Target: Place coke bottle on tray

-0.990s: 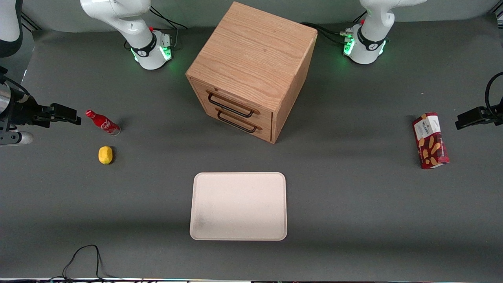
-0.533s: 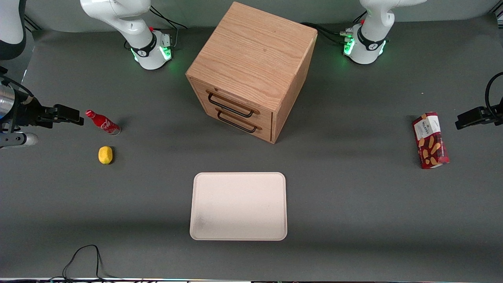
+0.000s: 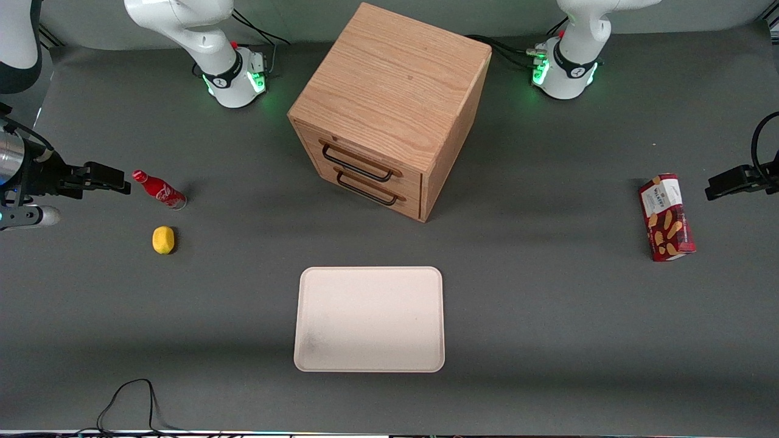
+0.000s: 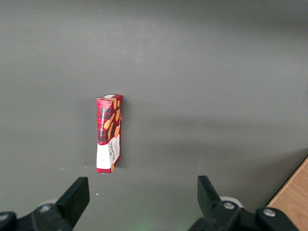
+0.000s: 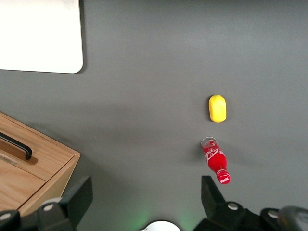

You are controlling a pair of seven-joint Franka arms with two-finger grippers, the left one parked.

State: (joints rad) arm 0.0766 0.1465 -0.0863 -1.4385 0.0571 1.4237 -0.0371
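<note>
Dark grey table, one wooden two-drawer cabinet, one tray nearer the camera than it. One biscuit box, one coke bottle standing by one lemon. Gripper hangs high beside the bottle, fingers spread, empty.

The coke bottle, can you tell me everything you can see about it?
The coke bottle is small, slim and shiny red, with a red cap and curly white writing on its side. It stands upright on the dark grey table, toward the working arm's end, and nothing else touches it. A yellow lemon sits beside it, a bit nearer the front camera. The tray lies well apart from it. The gripper hangs high above the cap, fingers open, not holding the bottle.
</note>
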